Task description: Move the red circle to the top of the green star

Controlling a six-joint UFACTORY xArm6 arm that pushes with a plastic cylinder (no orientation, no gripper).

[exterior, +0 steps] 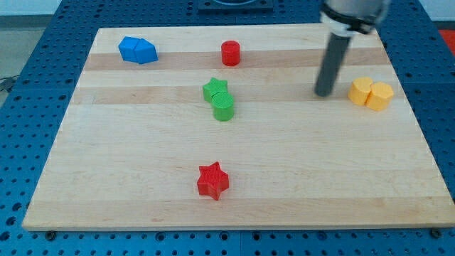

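Eight blocks sit on your wooden bench [142, 171], and no claw shows anywhere, so you cannot report one as open or closed; the arm ends only in a dark rod. Its lower end, my tip [325, 93], rests on the bench at the far right, just left of the two yellow blocks [370, 93], a heart and a hexagon side by side, and well apart from everything else.

Going down in size, you next have the two touching blue blocks [138, 50] at the far left corner, their shapes hard to name. Then comes the red star [212, 180], alone near the front edge, roughly centred. The green star [215, 90] lies in the middle of the bench, with a green cylinder [223, 108] touching its near-right side.

Smallest is the red circle [230, 53], your task piece. It stands at the far side, slightly right of the green star and clearly apart from it.

You could judge it roughly above the star already, yet a visible gap remains. Closing that gap is what is left; my tip touches nothing.
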